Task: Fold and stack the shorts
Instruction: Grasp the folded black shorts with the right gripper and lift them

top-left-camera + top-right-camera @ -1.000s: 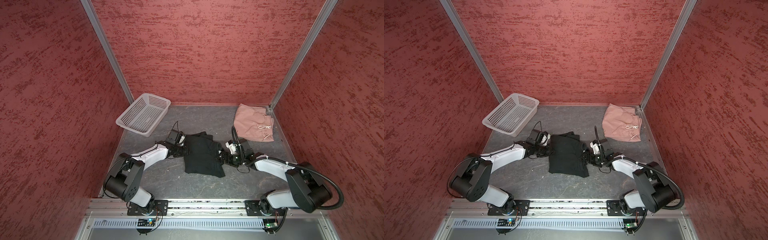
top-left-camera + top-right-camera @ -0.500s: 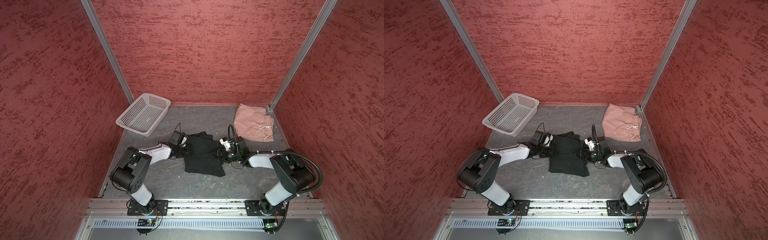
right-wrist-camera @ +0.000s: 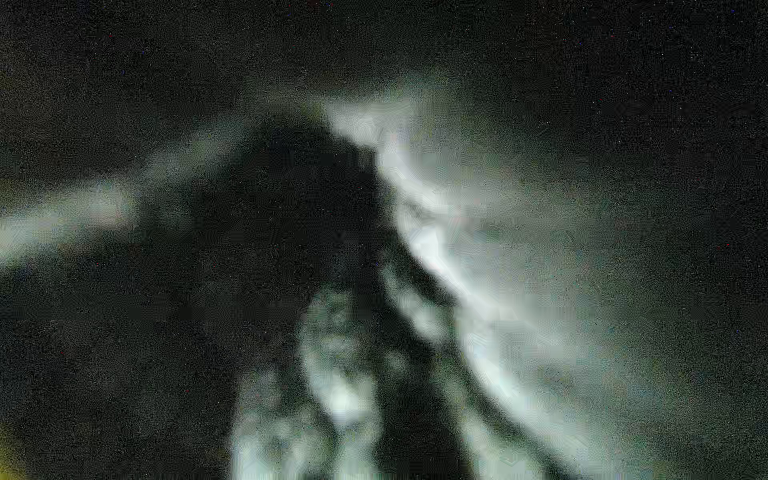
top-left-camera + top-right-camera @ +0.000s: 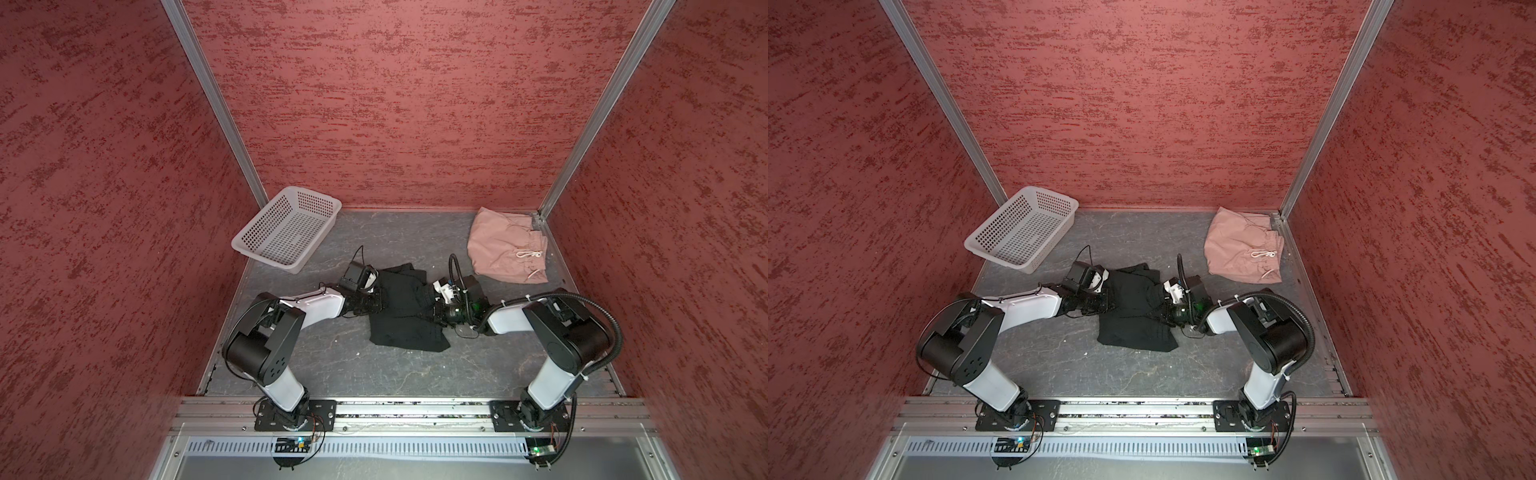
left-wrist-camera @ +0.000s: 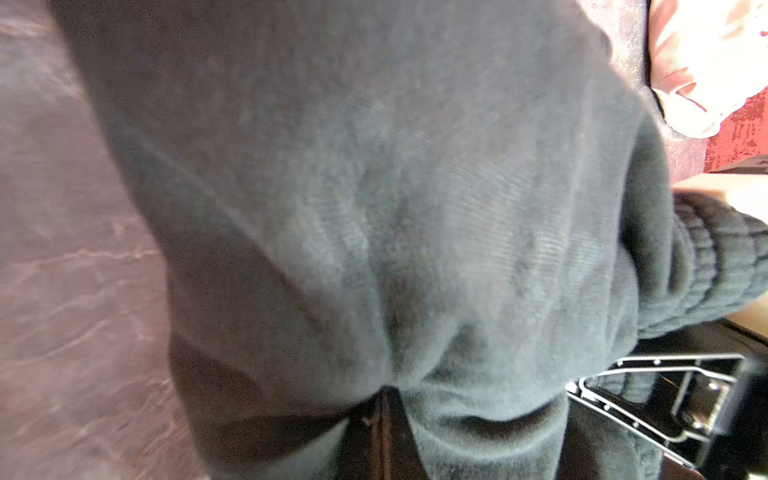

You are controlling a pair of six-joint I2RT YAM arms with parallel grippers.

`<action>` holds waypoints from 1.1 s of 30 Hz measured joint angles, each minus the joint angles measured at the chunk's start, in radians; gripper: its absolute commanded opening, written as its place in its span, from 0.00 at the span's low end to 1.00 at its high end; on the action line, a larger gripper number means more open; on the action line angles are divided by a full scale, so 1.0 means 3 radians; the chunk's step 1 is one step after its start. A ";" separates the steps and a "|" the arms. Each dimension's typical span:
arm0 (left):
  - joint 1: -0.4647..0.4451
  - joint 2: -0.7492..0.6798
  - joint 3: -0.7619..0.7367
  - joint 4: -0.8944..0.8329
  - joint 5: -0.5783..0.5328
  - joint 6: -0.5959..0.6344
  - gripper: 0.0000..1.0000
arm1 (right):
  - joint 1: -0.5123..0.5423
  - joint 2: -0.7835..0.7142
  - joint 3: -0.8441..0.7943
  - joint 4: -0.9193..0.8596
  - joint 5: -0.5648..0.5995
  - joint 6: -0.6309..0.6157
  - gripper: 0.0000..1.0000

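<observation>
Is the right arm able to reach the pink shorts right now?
Probably yes. The pink shorts lie close beyond the right gripper, with only bare table between. But that gripper is busy at the black shorts, so it would leave those first.

Red textured walls (image 4: 374, 104), aluminium corner posts (image 4: 215, 104), grey marbled floor (image 4: 374, 374), metal front rail (image 4: 415, 409).

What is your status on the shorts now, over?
Left gripper shut on black shorts, left edge. Right gripper at their right edge, grip unclear. Pink shorts lie apart, far right corner. White basket far left, not in the way.
</observation>
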 measured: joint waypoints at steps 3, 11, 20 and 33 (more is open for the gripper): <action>0.0058 -0.0177 0.0126 -0.0301 -0.0032 0.0057 0.78 | -0.0003 -0.0131 0.0070 -0.0207 0.0072 -0.0003 0.00; 0.0629 -0.1059 0.0385 -0.0793 -0.0142 0.0182 0.90 | -0.0112 -0.0477 0.0451 -0.0773 0.0223 -0.0121 0.00; 0.0862 -0.1320 0.0130 -0.1005 -0.0123 0.0249 0.90 | -0.0415 -0.0587 0.1139 -0.1586 0.0331 -0.0446 0.00; 0.0928 -0.1493 0.0009 -0.1151 -0.0072 0.0268 0.92 | -0.1624 -0.0281 0.2824 -0.2616 0.0229 -0.1380 0.00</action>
